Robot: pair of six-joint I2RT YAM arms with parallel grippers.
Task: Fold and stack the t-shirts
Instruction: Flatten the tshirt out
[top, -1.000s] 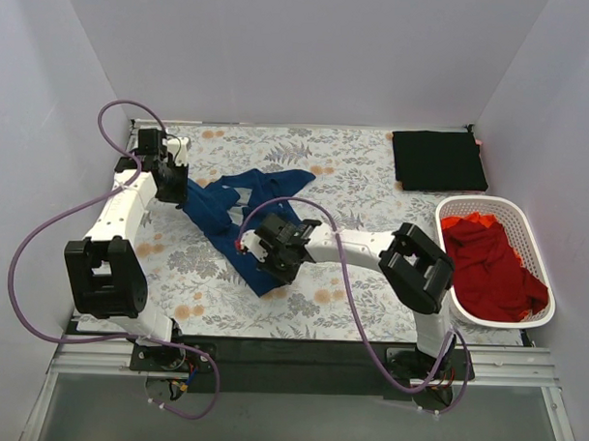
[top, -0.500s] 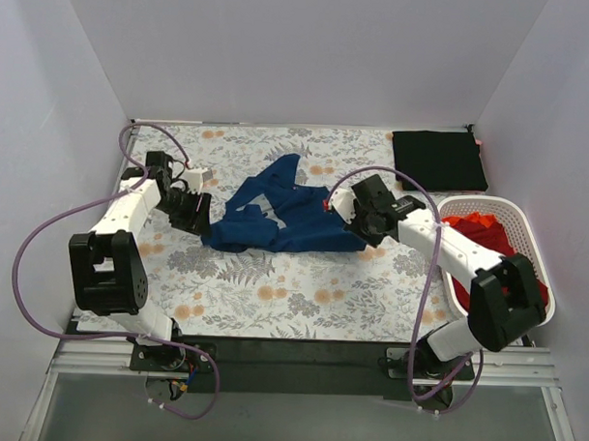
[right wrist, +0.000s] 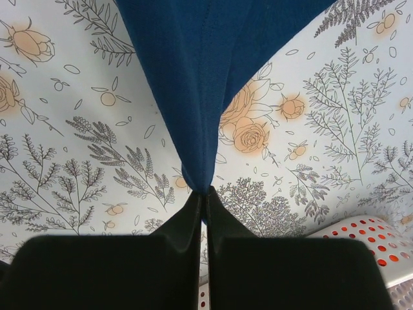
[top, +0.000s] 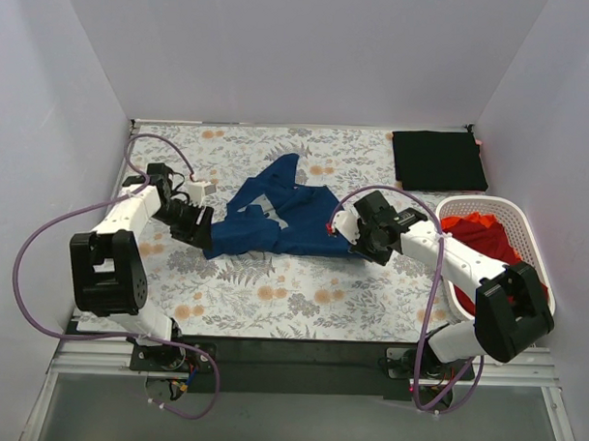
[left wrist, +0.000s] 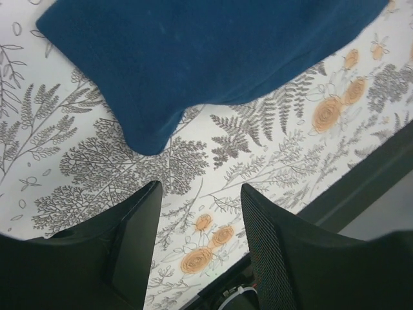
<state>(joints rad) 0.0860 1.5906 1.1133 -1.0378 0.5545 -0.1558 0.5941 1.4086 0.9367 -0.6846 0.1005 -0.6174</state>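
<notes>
The navy blue t-shirt [top: 280, 215] lies rumpled and stretched across the middle of the floral table cover. My right gripper [top: 350, 237] is shut on its right corner; in the right wrist view the cloth [right wrist: 206, 84] runs up from my closed fingertips [right wrist: 204, 194]. My left gripper [top: 199, 235] is open and empty at the shirt's left corner; in the left wrist view the navy cloth [left wrist: 193, 58] lies just beyond my spread fingers [left wrist: 139, 239]. A folded black t-shirt [top: 438, 160] lies at the back right. Red and orange t-shirts [top: 486, 266] fill the basket.
The white slotted basket [top: 526, 250] stands at the right edge, close to my right arm; its rim shows in the right wrist view [right wrist: 381, 252]. Grey walls enclose the table on three sides. The dark front edge of the table [top: 300, 351] runs along the bottom.
The left gripper has let go of the shirt's left corner and now stands open beside it. The right gripper has risen and moved right, still holding the right corner.
</notes>
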